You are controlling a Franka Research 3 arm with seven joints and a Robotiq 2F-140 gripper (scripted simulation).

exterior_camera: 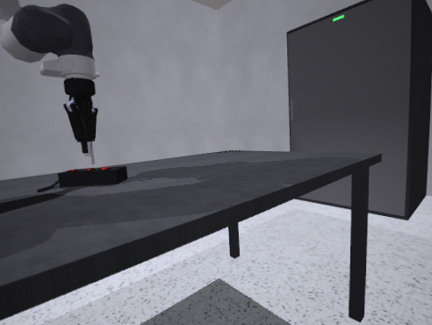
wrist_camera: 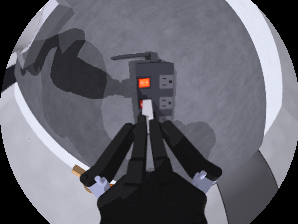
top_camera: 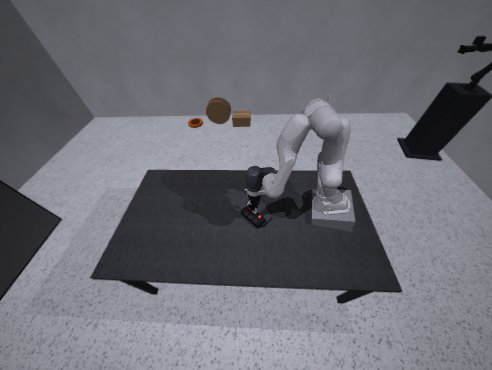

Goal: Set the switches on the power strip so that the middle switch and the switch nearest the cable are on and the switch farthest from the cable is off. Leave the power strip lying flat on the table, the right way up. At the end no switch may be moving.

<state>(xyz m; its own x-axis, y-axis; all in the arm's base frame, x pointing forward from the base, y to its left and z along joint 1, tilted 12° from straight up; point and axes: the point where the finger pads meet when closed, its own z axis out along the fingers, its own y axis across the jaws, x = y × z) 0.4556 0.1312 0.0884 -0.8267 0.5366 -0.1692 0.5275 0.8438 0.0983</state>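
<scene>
Exterior: end effector (exterior_camera: 89, 151) closed, holding a thin white stick

A dark rectangular worktop (top_camera: 190, 250) stands on black legs over a speckled light floor (top_camera: 250, 335). Lying flat on it, right way up, is a black power strip (top_camera: 256, 217), set near the middle. Its red switches (exterior_camera: 90, 169) face upward in a row. A thin dark cable (exterior_camera: 47, 188) runs from one end of the strip along the surface. The arm's grey base block (top_camera: 350, 223) also rests on the worktop, near the strip but apart from it.
</scene>
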